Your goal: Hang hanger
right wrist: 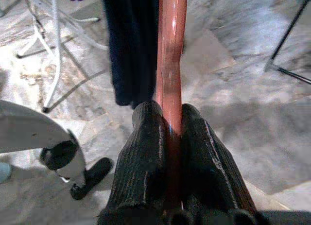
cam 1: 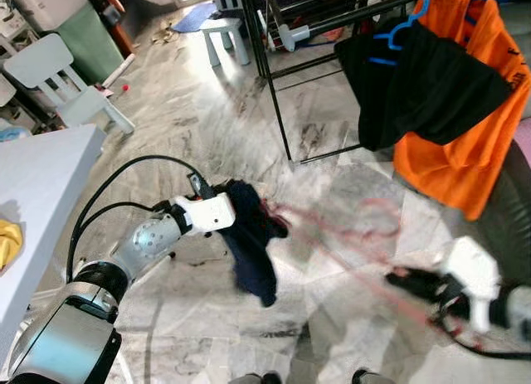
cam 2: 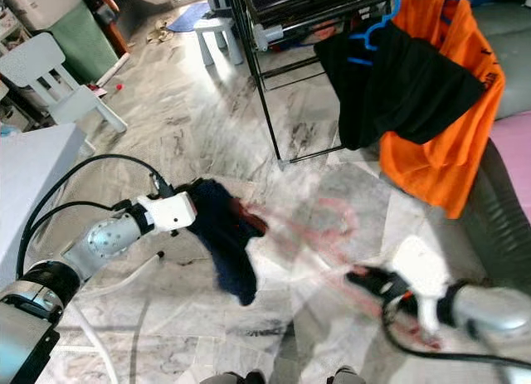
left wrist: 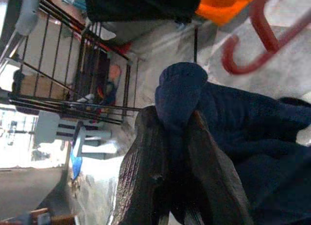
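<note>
Nearest, low on the robot's right: right gripper (right wrist: 170,137) clenched on the bar of a red hanger (right wrist: 171,64), fingers (right wrist: 146,152) pressed to either side of it. Blurred in the head views, with the long axis slanting from the right gripper (cam 2: 365,278) up and leftward to the left gripper, hook (left wrist: 248,50) curling near the garment. Held in mid-air above the marble floor (cam 1: 207,127), between the two arms. On the left: left gripper (left wrist: 177,137) grasping a fold of a dark navy garment (cam 1: 249,235), cloth drooping below the wrist. Just left, a white table (cam 1: 41,193) with a yellow cloth (cam 1: 7,239) at its edge. Farther ahead, a black rack (cam 1: 274,77) standing in the way, a black garment (cam 1: 415,85) on a blue hanger (cam 1: 398,27) and an orange garment (cam 1: 465,143) draped there. Far left, pale chair (cam 1: 58,77); beyond, small stool (cam 1: 226,31).
</note>
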